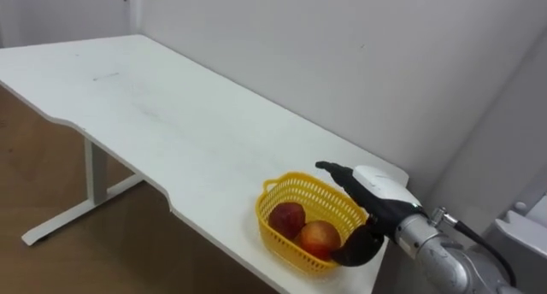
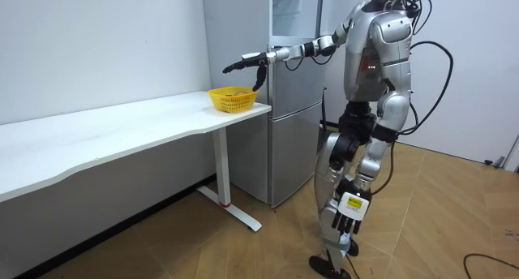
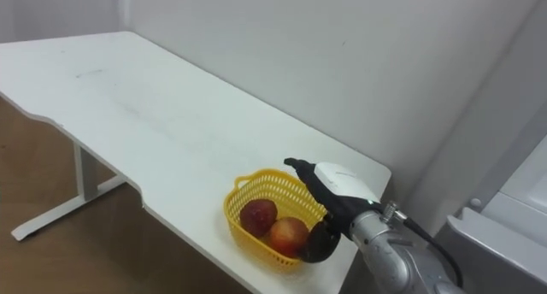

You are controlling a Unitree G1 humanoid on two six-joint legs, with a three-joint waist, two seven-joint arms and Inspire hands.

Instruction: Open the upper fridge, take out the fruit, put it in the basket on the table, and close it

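Over the corner of the long white table [image 1: 171, 132], the right hand [image 1: 376, 198] hovers spread and empty above the yellow slatted plastic basket [image 1: 282, 188], where two round red-and-yellow fruits [image 1: 318, 237] lie. Its thumb hangs close by the rim. A careless pull could hook that rim and tip the light basket off the nearby edge. The left hand [image 2: 347, 218] hangs relaxed.

Tabletop [image 1: 154, 114]: white, long, with a wavy front edge; far edge close along the wall
Wall [image 1: 342, 55]: plain and pale; unmarked
Table leg [image 1: 96, 170]: white, upright; flat foot on the floor
Floor [image 1: 43, 174]: brown wood; planks laid in a pattern
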